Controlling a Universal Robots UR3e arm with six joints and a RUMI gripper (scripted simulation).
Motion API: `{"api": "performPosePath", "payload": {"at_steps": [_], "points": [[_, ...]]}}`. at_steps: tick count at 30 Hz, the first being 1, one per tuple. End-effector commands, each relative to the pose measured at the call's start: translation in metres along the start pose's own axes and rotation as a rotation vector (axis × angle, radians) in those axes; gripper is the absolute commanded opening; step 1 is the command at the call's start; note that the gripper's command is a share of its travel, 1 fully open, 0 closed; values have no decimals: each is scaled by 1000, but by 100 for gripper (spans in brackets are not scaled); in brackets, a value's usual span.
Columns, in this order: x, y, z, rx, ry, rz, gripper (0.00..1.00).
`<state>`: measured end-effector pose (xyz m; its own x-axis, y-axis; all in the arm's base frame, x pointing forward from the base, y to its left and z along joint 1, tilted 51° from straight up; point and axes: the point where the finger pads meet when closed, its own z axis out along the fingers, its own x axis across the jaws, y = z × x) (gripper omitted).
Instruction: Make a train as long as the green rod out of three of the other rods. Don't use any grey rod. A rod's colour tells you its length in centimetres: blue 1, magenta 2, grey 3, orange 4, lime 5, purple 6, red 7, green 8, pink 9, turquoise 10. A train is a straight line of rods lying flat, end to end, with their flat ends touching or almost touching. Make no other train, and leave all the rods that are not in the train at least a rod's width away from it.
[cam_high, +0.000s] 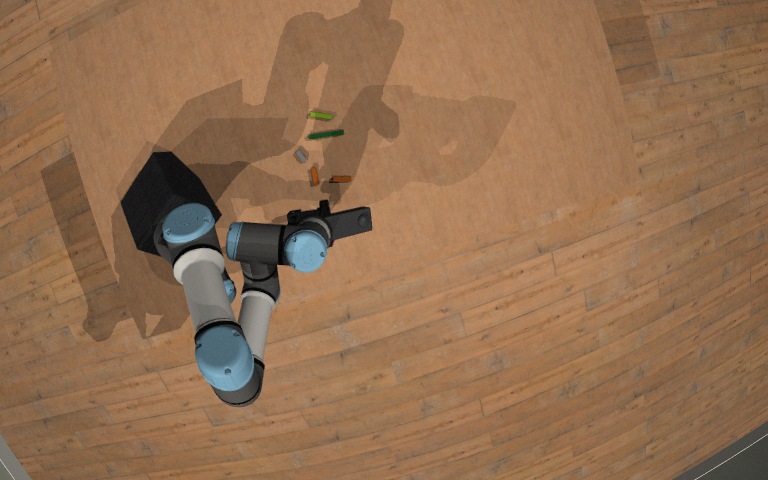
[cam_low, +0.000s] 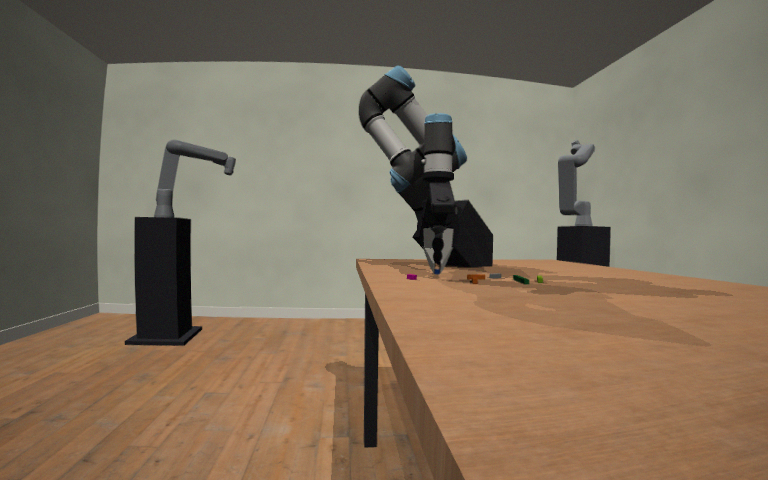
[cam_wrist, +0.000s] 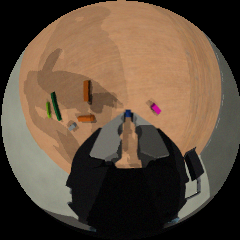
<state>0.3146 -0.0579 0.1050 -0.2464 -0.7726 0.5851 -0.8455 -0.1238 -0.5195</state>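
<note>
My gripper (cam_wrist: 128, 116) is shut on a small blue rod (cam_wrist: 128, 114), held at the fingertips low over the table; it also shows in the exterior view (cam_low: 436, 271). A magenta rod (cam_wrist: 156, 107) lies to the right of the fingers, and also shows in the exterior view (cam_low: 411, 276). Two orange rods (cam_high: 314, 175) (cam_high: 340, 178) lie close together at a right angle, apart from the gripper. The green rod (cam_high: 325, 134) lies beyond them, with a lime rod (cam_high: 321, 115) farther back. A grey rod (cam_high: 301, 153) sits between the green and orange rods.
The arm's black base (cam_high: 161, 195) stands at the table's left side. The table's near edge (cam_low: 390, 350) lies close to the magenta rod. Two grey arms on black pedestals (cam_low: 163, 277) (cam_low: 583, 243) stand off the table.
</note>
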Motion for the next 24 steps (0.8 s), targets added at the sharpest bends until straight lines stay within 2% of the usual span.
{"api": "performPosePath", "payload": {"at_steps": [1, 14, 24], "points": [[-1, 1, 1, -1, -1, -1, 0], [-1, 1, 11, -1, -1, -1, 0], [-1, 1, 12, -1, -1, -1, 0]]}}
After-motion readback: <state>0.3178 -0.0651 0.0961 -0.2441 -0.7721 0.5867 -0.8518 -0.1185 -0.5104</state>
